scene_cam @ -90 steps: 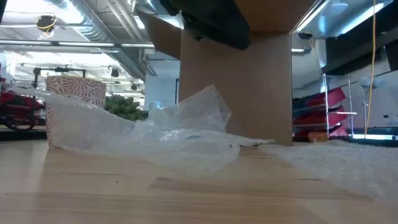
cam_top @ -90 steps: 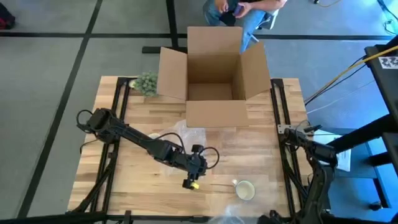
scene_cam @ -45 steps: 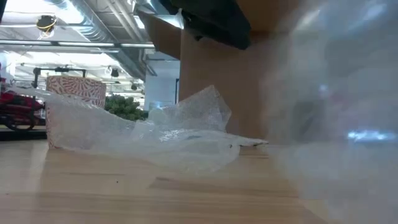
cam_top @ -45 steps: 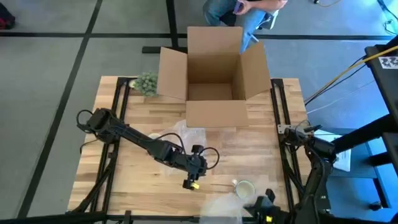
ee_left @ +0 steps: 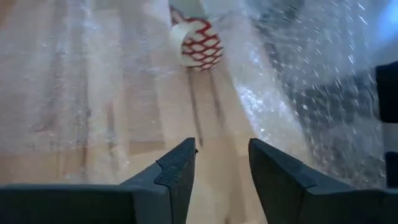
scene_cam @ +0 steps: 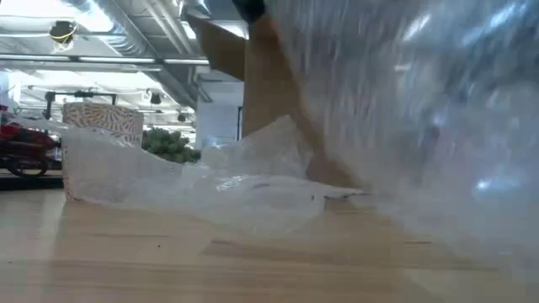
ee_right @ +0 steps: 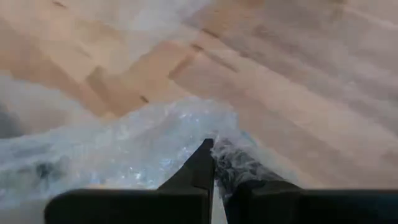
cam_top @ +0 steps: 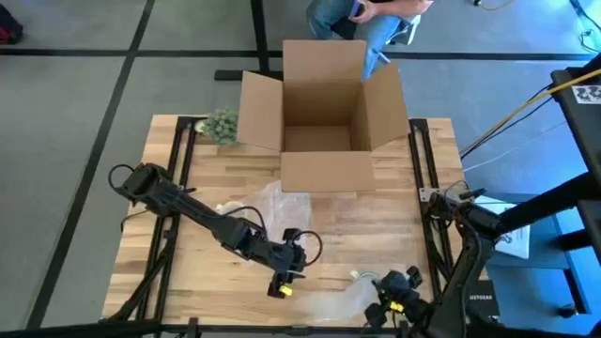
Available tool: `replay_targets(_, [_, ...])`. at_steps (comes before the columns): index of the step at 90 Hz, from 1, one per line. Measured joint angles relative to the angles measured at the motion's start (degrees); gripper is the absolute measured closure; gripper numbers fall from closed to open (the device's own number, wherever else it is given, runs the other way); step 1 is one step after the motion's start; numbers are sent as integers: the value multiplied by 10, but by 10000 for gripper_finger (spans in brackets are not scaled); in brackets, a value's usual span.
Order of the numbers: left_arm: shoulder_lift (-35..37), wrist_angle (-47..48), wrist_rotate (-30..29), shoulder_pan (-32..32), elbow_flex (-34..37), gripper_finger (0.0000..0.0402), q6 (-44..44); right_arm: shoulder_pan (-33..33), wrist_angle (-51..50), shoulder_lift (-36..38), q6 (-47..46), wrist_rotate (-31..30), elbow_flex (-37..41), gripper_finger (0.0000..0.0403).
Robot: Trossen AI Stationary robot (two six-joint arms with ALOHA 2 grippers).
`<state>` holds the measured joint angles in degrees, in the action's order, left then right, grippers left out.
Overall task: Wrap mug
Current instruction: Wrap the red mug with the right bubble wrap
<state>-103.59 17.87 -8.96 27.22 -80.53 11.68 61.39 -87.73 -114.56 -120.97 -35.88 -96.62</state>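
Wrapping step: drape wrap (ee_right: 124, 155) over mug (ee_left: 198, 43), judged.
Right gripper (ee_right: 214, 163): clenched on wrap; lift clear, keep taut.
Left gripper (ee_left: 221, 165): released, near mug.

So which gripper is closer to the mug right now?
Right. The right gripper, shut on the bubble wrap, is just beside the mug at the table's near edge. The left gripper is open and farther off on the other side.
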Motion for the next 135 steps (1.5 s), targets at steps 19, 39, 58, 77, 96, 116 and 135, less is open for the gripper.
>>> replay_targets(19, [6,-26,61,18,0,267,52,-7,-22,4,12,64,24,403])
replay_targets(39, [5,-100,98,45,0,267,77,-24,-8,3,12,94,51,403])
replay_targets(58, [-8,-221,92,69,-1,267,73,-27,-6,3,10,84,52,403])
replay_targets(77, [-92,-346,82,47,0,267,62,-26,2,5,9,74,52,403])
replay_targets(96, [-154,-460,64,2,0,267,74,-26,24,5,7,66,51,403])
replay_targets(116, [-184,-481,46,-61,-1,267,47,-26,27,5,-6,43,51,403])
replay_targets(135, [-191,-475,46,-106,-1,267,50,-26,-9,5,-14,96,51,403])
